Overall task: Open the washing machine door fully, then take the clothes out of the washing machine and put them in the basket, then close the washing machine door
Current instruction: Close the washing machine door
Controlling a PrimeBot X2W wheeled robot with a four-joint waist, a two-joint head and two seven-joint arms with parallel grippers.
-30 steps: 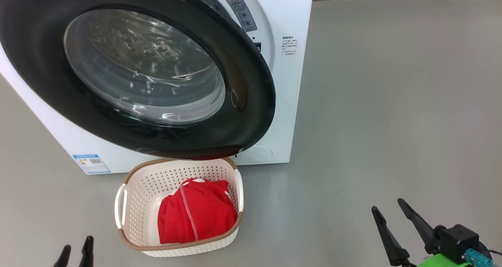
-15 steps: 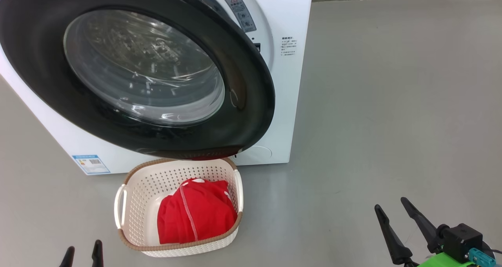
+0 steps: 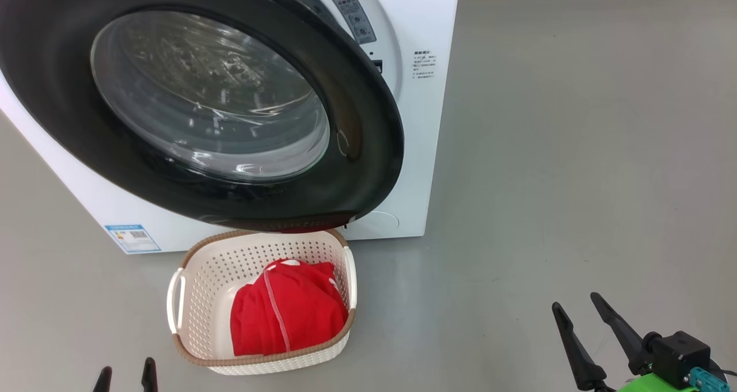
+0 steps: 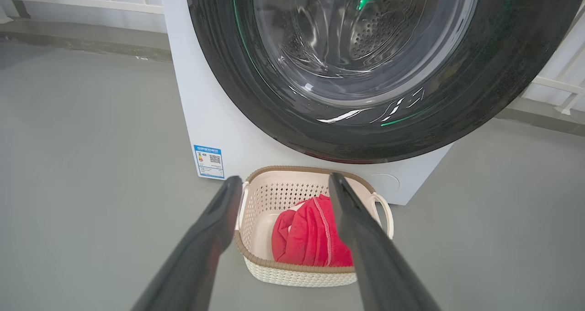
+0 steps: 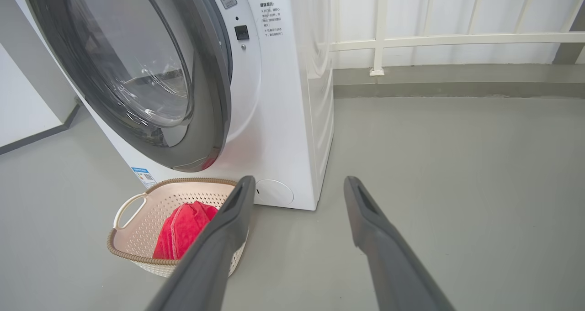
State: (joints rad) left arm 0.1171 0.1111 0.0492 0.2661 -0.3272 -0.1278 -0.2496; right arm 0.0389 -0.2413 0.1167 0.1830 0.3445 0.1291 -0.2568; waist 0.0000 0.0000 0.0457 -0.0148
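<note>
Now the clothes (image 3: 288,317) lie in the basket (image 3: 201,277) before the washing machine (image 3: 426,150); the washing machine door (image 3: 357,150) seems ajar. Left gripper (image 3: 126,373) and right gripper (image 3: 576,303) both gape, holding nothing.

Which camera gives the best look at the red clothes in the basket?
The head view: it looks down on the red clothes in the basket, unobstructed. In the wrist views, a finger of the left pincer or right pincer hides part of them.
</note>
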